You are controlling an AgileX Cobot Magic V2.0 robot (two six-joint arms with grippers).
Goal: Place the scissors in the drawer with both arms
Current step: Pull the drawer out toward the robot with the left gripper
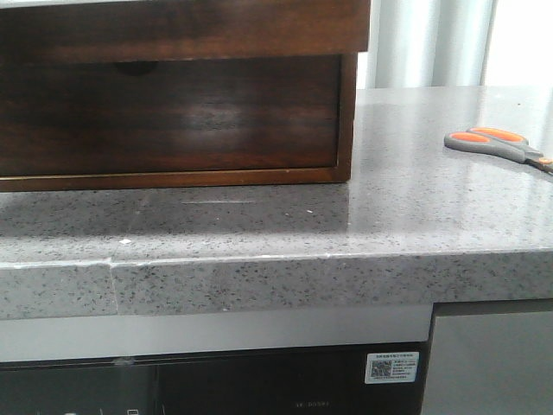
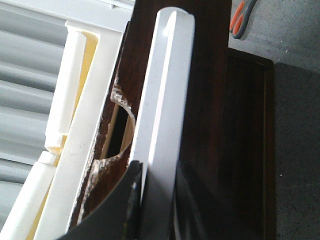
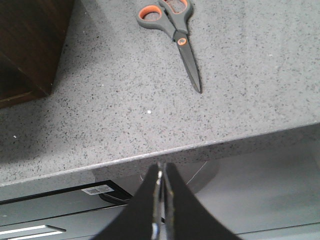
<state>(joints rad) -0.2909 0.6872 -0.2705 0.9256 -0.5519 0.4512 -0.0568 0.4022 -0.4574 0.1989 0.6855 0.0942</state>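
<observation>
Left gripper (image 2: 156, 200) gripping drawer (image 1: 173, 112) white rim (image 2: 165, 90); right gripper (image 3: 160, 200) closed, empty; scissors (image 3: 172, 30) lying on counter (image 1: 415, 199).

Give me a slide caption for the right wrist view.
Right gripper shut, hanging off the speckled grey counter, with the closed scissors lying untouched beyond.

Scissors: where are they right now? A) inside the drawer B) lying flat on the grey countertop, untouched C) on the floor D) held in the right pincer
B: the scissors lie closed on the speckled countertop, and the right pincer is shut and empty, back past the counter edge.
</observation>
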